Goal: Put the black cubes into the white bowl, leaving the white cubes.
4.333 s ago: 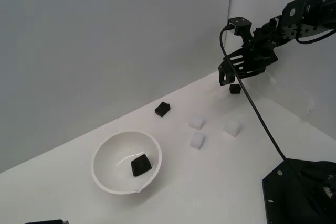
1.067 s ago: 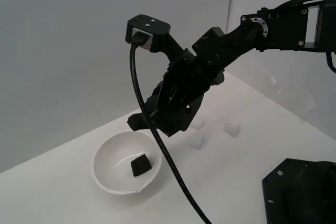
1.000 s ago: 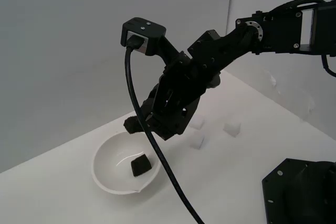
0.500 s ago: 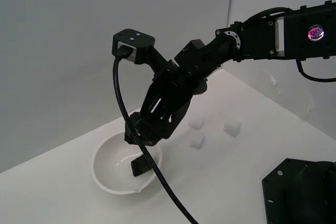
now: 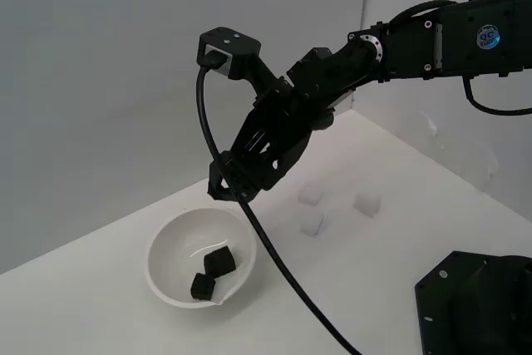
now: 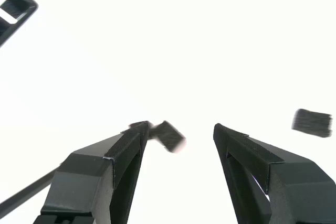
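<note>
Even, diffuse light in exterior view; soft, faint shadows. Small glare streak inside white bowl (image 5: 170, 243). Sharp focus throughout, no edge distortion noted. Wrist view heavily overexposed, background blown out to plain white. Black cubes (image 6: 312, 122) there smeared, soft-edged. Gripper (image 6: 178, 137) fingers (image 6: 100, 174) crisp, dark against the white.

My black claw (image 5: 226, 191) hung with its jaws spread above the far rim of the round glossy white bowl (image 5: 165, 248), nothing between them. Two small black foam cubes (image 5: 219, 260) (image 5: 200, 285) filled part of the bowl's floor. Toward the exterior view's right, three small white foam cubes (image 5: 311, 222) (image 5: 311, 195) (image 5: 365, 203) broke up the white desk (image 5: 349, 288); the arm's black base (image 5: 474, 305) blocked the near corner.
</note>
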Robot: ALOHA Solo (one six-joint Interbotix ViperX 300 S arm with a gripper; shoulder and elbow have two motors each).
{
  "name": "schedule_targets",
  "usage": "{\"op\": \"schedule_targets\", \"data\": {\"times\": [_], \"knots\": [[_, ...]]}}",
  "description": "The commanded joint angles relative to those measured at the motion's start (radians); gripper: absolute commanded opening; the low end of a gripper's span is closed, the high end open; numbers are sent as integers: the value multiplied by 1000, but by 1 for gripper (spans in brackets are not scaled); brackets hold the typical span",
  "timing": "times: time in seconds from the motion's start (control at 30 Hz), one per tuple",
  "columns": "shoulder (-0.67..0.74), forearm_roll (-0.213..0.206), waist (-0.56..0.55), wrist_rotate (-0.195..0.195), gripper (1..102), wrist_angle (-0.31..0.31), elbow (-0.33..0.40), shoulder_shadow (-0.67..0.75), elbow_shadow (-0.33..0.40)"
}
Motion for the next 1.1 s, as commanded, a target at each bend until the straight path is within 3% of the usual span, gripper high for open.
{"op": "schedule_targets", "data": {"times": [0.0, 0.13, 0.43, 0.77, 0.9, 1.03, 1.07], "knots": [[12, -6, 34, 18, 69, -6, -14, 15, -23], [-5, -3, 100, 21, 69, -21, -11, -2, -20], [-14, 3, 115, 23, 69, -233, 57, -11, 51], [-121, 5, 163, 21, 69, -347, 87, -115, 83], [-150, 6, 170, 21, 76, -399, 91, -143, 86], [-184, 6, 193, 21, 100, -410, 91, -179, 84], [-196, 6, 201, 21, 100, -410, 91, -189, 86]]}}
